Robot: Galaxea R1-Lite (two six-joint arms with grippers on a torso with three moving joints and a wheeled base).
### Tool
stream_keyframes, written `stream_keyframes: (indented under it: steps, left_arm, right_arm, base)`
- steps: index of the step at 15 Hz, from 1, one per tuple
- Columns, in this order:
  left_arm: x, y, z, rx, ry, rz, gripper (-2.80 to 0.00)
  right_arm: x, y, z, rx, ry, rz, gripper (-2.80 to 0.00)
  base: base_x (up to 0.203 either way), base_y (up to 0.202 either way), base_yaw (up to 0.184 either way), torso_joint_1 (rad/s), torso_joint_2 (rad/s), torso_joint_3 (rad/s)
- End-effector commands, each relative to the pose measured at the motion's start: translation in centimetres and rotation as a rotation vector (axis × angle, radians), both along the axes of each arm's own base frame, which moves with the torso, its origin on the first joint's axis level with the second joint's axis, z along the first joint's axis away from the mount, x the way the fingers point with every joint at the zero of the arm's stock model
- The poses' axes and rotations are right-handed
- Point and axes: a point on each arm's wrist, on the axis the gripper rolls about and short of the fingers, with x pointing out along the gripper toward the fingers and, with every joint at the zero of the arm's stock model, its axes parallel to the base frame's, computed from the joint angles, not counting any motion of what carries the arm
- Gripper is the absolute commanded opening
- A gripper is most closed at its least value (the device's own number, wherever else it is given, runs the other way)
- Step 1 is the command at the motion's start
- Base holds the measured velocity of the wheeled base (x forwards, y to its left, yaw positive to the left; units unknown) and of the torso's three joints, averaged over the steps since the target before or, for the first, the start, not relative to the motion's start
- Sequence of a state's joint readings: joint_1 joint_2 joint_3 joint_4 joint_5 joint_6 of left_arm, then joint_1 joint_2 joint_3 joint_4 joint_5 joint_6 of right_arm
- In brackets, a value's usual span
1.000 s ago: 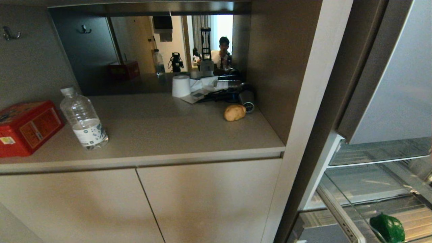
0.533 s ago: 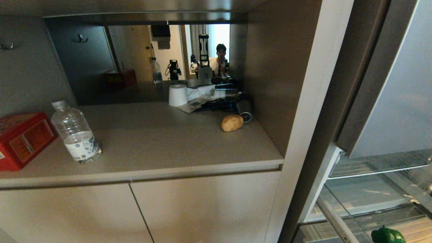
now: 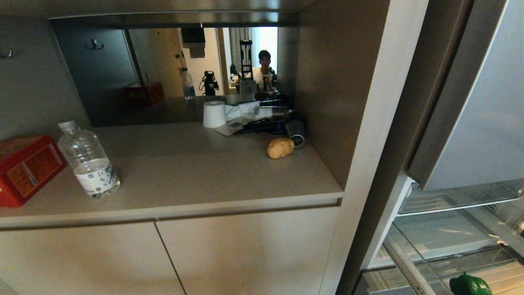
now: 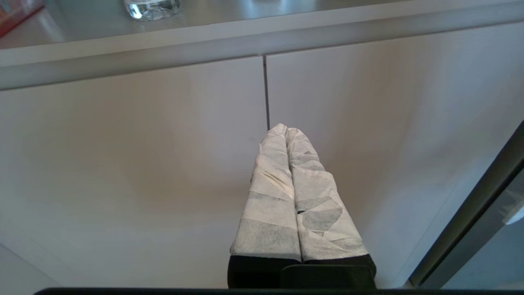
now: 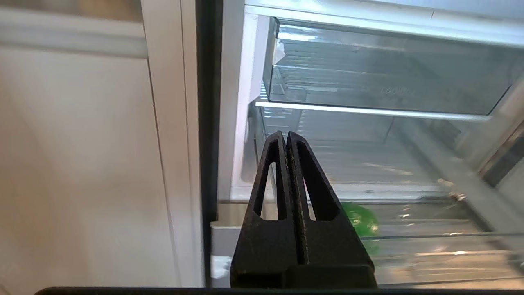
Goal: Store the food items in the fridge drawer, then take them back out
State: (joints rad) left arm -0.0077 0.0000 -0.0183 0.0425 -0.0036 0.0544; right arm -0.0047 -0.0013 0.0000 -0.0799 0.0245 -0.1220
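Storing step, half done: bell pepper point(image 3: 470, 285) lay in the fridge drawer point(image 5: 430, 254); potato point(image 3: 280, 147) awaited pickup on the desk point(image 3: 196, 172). Left claw point(image 4: 285, 130) and right claw point(image 5: 285, 135) were closed, empty; next, reaching and opening.

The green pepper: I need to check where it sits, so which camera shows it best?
The head view, though only its upper part: the green pepper lies in the fridge drawer. The right wrist view partly hides it behind the shut right gripper. The left wrist view misses it.

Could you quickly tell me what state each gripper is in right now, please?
Left gripper: closed, holding nothing.
Right gripper: closed, holding nothing.
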Motion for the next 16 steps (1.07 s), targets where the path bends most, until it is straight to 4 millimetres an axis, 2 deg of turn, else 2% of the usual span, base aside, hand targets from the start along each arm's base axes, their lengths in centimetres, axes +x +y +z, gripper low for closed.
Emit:
stream_keyframes:
  steps: [1, 2, 5, 7, 10, 13, 14, 16]
  left_arm:
    - [0.0, 0.0, 0.0, 0.005, 0.003, -0.001, -2.8]
    - [0.0, 0.0, 0.0, 0.006, 0.003, -0.001, -2.8]
    - [0.0, 0.0, 0.0, 0.021, 0.003, -0.008, -2.8]
    - [0.0, 0.0, 0.0, 0.024, 0.003, -0.009, -2.8]
    - [0.0, 0.0, 0.0, 0.025, 0.003, -0.009, -2.8]
    - [0.0, 0.0, 0.0, 0.025, 0.001, -0.009, -2.8]
    - [0.0, 0.0, 0.0, 0.025, 0.003, -0.011, -2.8]
    - [0.0, 0.0, 0.0, 0.027, 0.003, -0.011, -2.8]
  right_arm:
    - [0.2, 0.1, -0.6, -0.03, 0.016, 0.029, -2.8]
    - [-0.2, 0.2, 0.6, -0.043, -0.028, 0.064, -2.8]
    - [-1.7, 0.7, 6.3, -0.023, -0.104, 0.317, -2.8]
    - [-0.3, 1.0, 9.7, 0.02, 0.01, 0.488, -2.8]
    - [4.6, 1.4, 14.0, 0.087, 0.199, 0.714, -2.8]
    - [11.4, 2.3, 16.6, 0.144, 0.375, 0.865, -2.8]
    - [13.4, 3.4, 16.9, 0.143, 0.43, 0.914, -2.8]
    - [15.6, 6.8, 16.8, 0.089, 0.505, 1.002, -2.8]
  base:
    - [0.0, 0.0, 0.0, 0.0, 0.0, 0.0]
    - [0.0, 0.0, 0.0, 0.0, 0.0, 0.0]
    - [0.0, 0.0, 0.0, 0.0, 0.0, 0.0]
    - [0.0, 0.0, 0.0, 0.0, 0.0, 0.0]
    - [0.0, 0.0, 0.0, 0.0, 0.0, 0.0]
    - [0.0, 0.0, 0.0, 0.0, 0.0, 0.0]
    - [0.0, 0.0, 0.0, 0.0, 0.0, 0.0]
    - [0.0, 0.0, 0.0, 0.0, 0.0, 0.0]
